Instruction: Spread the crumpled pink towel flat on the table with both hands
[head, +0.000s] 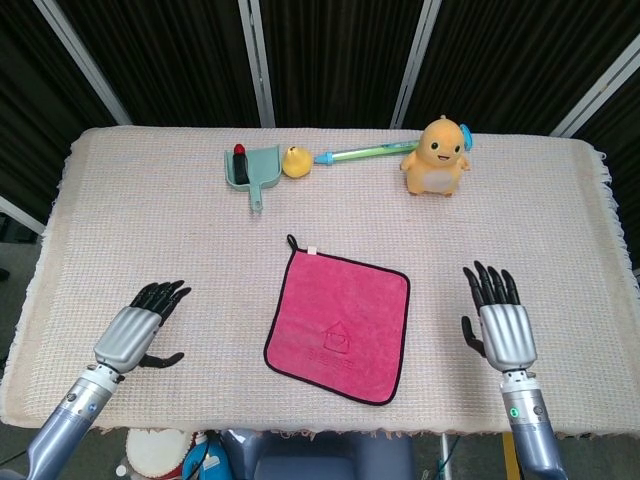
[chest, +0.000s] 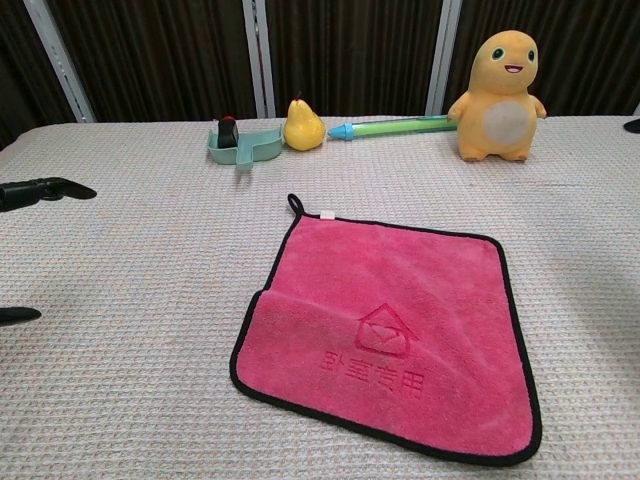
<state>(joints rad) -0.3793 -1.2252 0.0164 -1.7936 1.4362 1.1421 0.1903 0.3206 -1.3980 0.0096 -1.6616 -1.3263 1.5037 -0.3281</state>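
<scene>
The pink towel with a black border lies spread on the table, with a small fold along its near left edge. My left hand rests well to the towel's left, fingers apart and holding nothing; only its dark fingertips show at the chest view's left edge. To the towel's right is my right hand, off the cloth, fingers spread and empty. In the chest view only a dark tip at the right edge shows of it.
Along the far side stand a teal dustpan with a dark item in it, a yellow pear toy, a green-blue bubble wand toy and an orange plush figure. A woven cloth covers the table.
</scene>
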